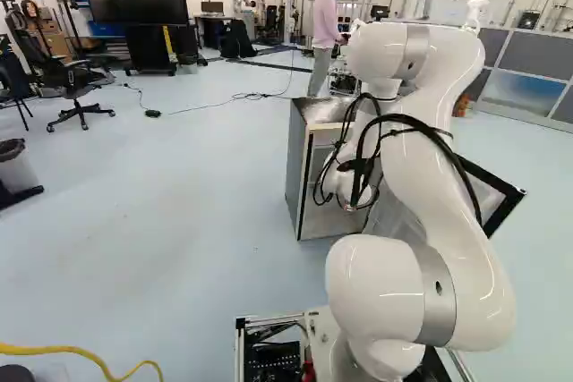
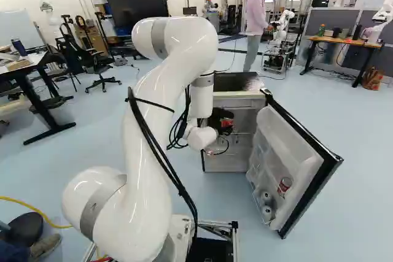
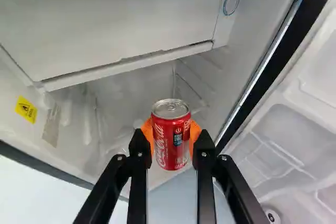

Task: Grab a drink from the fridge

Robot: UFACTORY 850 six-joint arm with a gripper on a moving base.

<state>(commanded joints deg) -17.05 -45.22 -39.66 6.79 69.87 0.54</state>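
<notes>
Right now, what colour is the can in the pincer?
The can is red with a silver top, clearest in the wrist view.

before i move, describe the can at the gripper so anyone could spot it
Find the small fridge with its door swung open. At its opening, the gripper holds a red can with white lettering. Another can sits in the door rack; this one is between the gripper's orange pads.

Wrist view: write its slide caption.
Gripper holding a red drink can between orange pads at the open fridge.
</notes>
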